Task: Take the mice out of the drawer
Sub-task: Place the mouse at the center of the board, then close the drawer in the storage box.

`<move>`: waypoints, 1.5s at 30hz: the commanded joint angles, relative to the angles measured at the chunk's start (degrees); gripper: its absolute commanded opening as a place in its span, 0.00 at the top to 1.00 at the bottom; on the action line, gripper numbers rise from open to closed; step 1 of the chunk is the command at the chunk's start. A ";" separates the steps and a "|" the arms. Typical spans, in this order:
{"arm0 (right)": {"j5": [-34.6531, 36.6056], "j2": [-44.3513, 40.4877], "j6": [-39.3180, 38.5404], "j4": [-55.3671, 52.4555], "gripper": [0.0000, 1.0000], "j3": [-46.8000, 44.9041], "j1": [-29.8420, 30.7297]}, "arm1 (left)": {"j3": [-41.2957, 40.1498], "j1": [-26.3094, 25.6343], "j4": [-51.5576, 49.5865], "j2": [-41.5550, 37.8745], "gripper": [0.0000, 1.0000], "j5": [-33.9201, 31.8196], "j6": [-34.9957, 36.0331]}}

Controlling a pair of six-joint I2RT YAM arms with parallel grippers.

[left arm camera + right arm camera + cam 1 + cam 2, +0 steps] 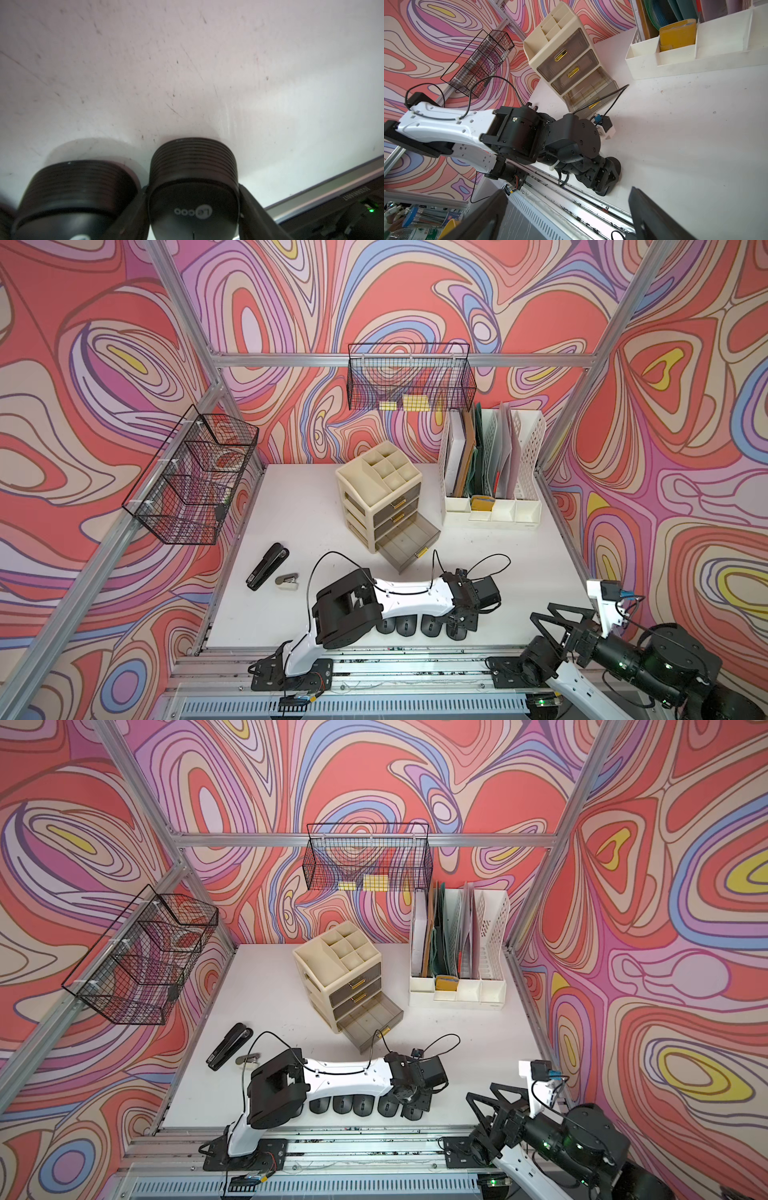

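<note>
Mouse (193, 187) tight between left jaws

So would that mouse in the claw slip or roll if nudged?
Probably stiff: the mouse looks like a hard shell. Its smooth top may be slippery, though the ribbed end should aid grip. Unlikely to roll; it seems flat on the table.

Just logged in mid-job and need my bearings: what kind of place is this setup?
Probably a staged office desk in a robot test cell: a white plastic file rack holding folders, a cream three-drawer desk organiser, and a long black stapler, inside aluminium framing.
</note>
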 commanded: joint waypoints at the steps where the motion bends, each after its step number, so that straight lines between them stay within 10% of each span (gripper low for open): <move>1: 2.17 3.43 2.77 8.05 0.04 -0.85 0.03 | -1.49 1.79 1.21 -1.72 0.29 1.08 1.43; 10: 9.23 15.15 2.33 22.17 0.04 -0.51 0.03 | -1.46 3.75 1.17 -7.88 0.01 5.86 7.88; 25: 22.01 30.79 3.76 40.34 0.14 -6.32 0.01 | -5.80 14.18 -4.21 -30.19 0.00 7.32 27.70; 45: 1.16 57.16 12.31 58.61 0.41 -16.19 -3.59 | 21.99 42.32 -20.65 -30.07 0.01 5.23 49.78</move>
